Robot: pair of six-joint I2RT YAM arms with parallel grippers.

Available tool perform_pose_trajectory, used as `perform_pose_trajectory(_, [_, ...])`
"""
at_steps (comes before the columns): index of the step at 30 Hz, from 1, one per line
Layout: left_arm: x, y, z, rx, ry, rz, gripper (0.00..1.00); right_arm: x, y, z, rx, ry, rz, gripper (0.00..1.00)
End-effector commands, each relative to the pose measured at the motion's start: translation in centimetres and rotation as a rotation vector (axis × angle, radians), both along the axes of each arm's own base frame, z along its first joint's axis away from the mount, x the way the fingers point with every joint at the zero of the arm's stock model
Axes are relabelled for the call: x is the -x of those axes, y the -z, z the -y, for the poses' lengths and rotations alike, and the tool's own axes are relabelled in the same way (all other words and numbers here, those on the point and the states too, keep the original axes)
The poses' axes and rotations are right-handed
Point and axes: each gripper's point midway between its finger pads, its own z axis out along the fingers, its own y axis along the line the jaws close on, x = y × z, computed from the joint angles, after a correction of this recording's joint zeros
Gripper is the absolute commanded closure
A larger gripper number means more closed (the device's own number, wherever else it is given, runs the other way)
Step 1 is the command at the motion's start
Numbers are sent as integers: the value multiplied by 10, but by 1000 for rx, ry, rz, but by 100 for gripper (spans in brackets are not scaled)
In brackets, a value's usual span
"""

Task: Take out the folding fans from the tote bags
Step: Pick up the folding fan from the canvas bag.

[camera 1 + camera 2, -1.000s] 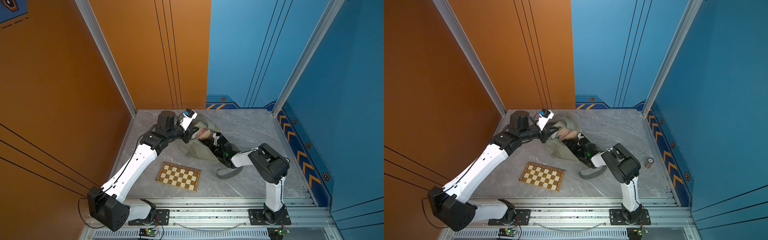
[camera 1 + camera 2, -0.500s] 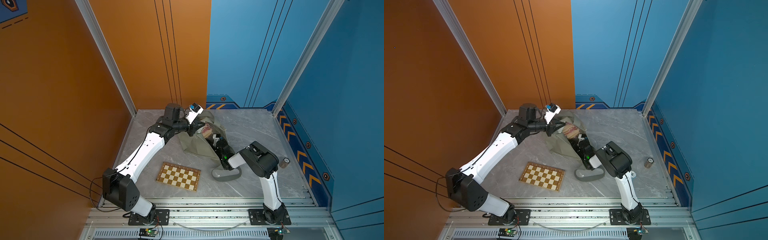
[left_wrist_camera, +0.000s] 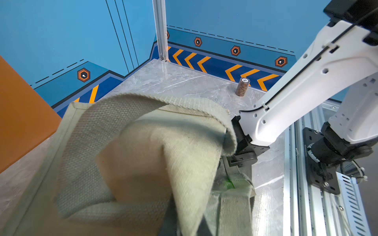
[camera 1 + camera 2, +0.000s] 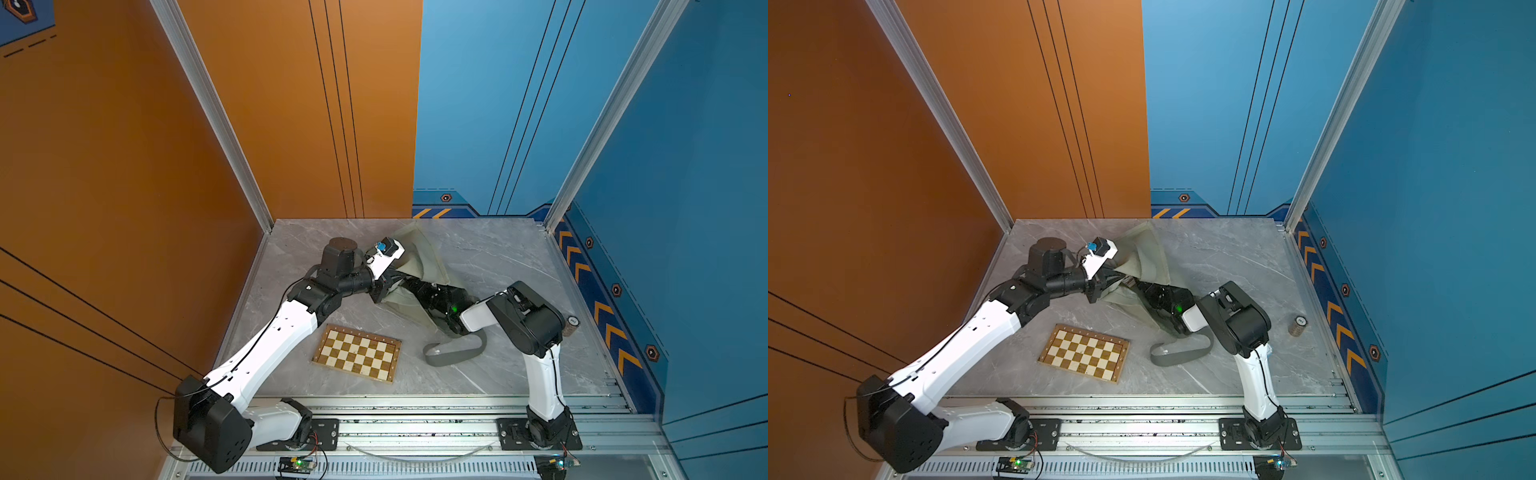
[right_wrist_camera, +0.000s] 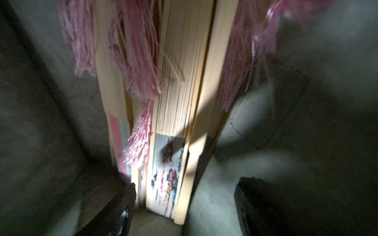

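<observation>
The olive tote bag (image 4: 419, 257) (image 4: 1146, 257) lies mid-table, its mouth fabric pulled up by my left gripper (image 4: 388, 286) (image 4: 1106, 286), which is shut on the cloth. In the left wrist view the bag's fabric (image 3: 143, 143) covers the fingers. My right gripper (image 5: 188, 208) is inside the bag and open, its dark fingers (image 5: 114, 210) wide apart. Folding fans (image 5: 180, 102) with pale bamboo ribs and pink tassels (image 5: 139, 51) lie just ahead, one fan's near end between the fingers. In both top views the fans are hidden by the bag.
A grey strap handle (image 4: 455, 355) (image 4: 1179, 353) loops on the table in front of the bag. The brown-and-cream chessboard (image 4: 356, 353) (image 4: 1084, 353) lies front left of it. A small brown cylinder (image 4: 571, 324) (image 4: 1298, 325) (image 3: 242, 86) stands near the right wall.
My left gripper has drawn the bag's fabric down a little. The right gripper has gone deeper into the bag, and the fans seen at the mouth are now covered.
</observation>
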Motion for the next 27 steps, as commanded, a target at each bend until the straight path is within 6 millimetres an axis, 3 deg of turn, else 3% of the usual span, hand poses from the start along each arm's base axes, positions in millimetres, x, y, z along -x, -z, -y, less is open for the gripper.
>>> perform_pose_trajectory(1, [6,-23,-4,52,-19,83,100,-18,9,21,-29,74,-26,21])
perform_pose_trajectory(5, [5,-17,-6,43,-42,62,100,-22,3,24,-95,75,2,21])
perform_pose_trajectory(9, [-9,-11,-8,16,-112,14,100,-21,6,28,-144,71,-11,22])
perform_pose_trajectory(14, [-11,-18,-2,26,-110,25,100,-21,10,44,-86,134,-26,22])
perform_pose_trajectory(20, [-5,-20,-4,26,-103,33,100,-30,2,43,-39,143,-4,22])
perform_pose_trajectory(23, [-2,-23,-5,35,-103,30,100,-35,1,41,-30,150,10,27])
perform_pose_trajectory(27, [1,-27,-6,45,-107,28,100,-37,5,40,-21,147,13,42])
